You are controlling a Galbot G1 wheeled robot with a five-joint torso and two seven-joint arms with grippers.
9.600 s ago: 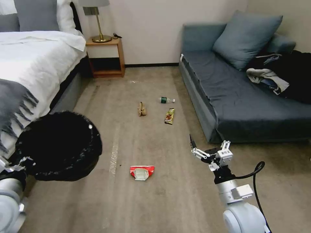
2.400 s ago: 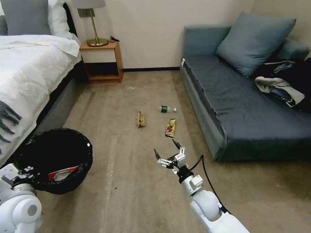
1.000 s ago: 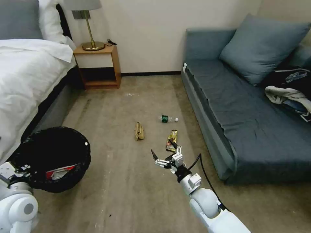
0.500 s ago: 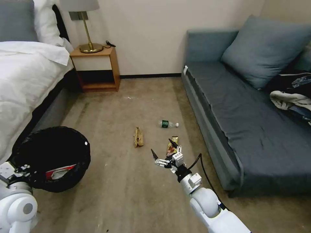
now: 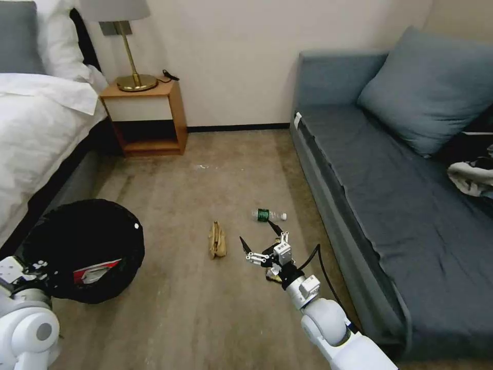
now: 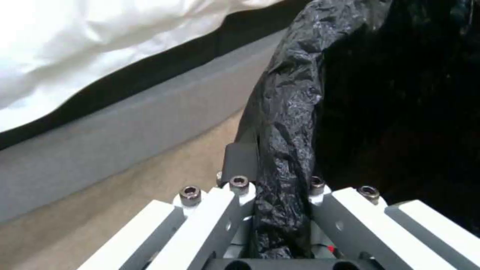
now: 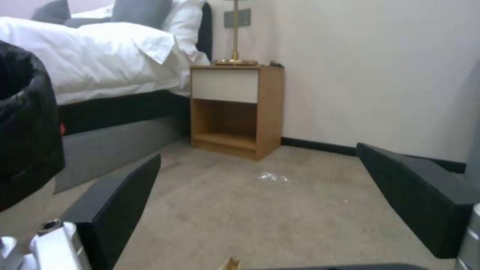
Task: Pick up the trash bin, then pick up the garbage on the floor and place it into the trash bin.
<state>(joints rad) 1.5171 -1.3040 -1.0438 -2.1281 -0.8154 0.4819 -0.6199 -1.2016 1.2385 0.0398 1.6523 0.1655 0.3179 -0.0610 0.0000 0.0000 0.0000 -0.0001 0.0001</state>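
Observation:
The trash bin (image 5: 82, 241), round and lined with a black bag, hangs low at the left by the bed. My left gripper (image 5: 32, 269) is shut on the bin's rim; in the left wrist view the crinkly bag (image 6: 287, 123) is pinched between its fingers (image 6: 235, 187). A red-and-white packet (image 5: 95, 271) lies inside the bin. On the carpet lie a tan paper bag (image 5: 217, 240) and a small bottle (image 5: 268, 215). My right gripper (image 5: 257, 233) hovers open between them, over a snack wrapper (image 5: 272, 276) that is mostly hidden beneath it. Its black fingers (image 7: 117, 210) stand wide apart.
A white bed (image 5: 36, 128) runs along the left, with a wooden nightstand (image 5: 146, 115) and a lamp (image 5: 134, 79) at the back wall. A blue-grey sofa (image 5: 390, 195) with a cushion and a clothes heap (image 5: 475, 177) lines the right. Open carpet lies between them.
The camera has advanced, so the litter sits nearer and lower. The red-and-white packet, on the floor 9.6 s ago, now lies in the bin. The right gripper now stands over the snack wrapper.

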